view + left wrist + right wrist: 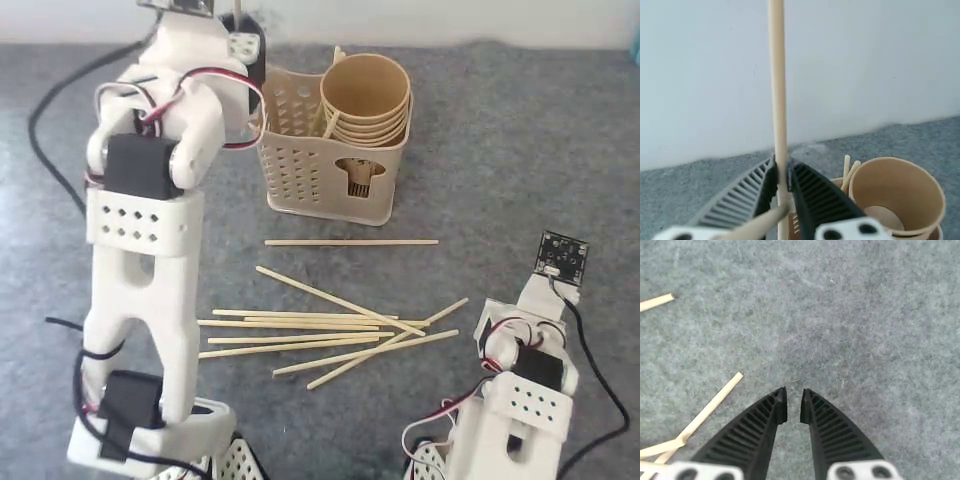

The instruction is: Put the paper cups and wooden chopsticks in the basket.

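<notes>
A grey, felt-like table (500, 150) is stretching back to a plain white wall (865, 60). Near the far edge a beige perforated basket (300, 175) is standing upright, and a stack of paper cups (367, 92) is sitting inside it on the side nearer the right arm. A few chopstick tips (848, 169) are poking up in the basket just beside the cups.

The left arm (150, 220) is rising tall over the table, with its gripper up beside the basket. The left gripper (782, 176) is pinching a single wooden chopstick (777, 75) tightly between its ribbed black jaws, and the stick is pointing straight up in front of the wall.

In front of the basket, one chopstick (350, 242) is lying alone, parallel to the basket's front. Nearer the arms, a loose pile of chopsticks (320, 335) is lying criss-crossed on the table.

The right arm (530, 385) is sitting low, well apart from the basket. The right gripper (792, 406) is hanging over bare table with only a narrow gap between its tips, holding nothing; the ends of loose chopsticks are lying near it.
</notes>
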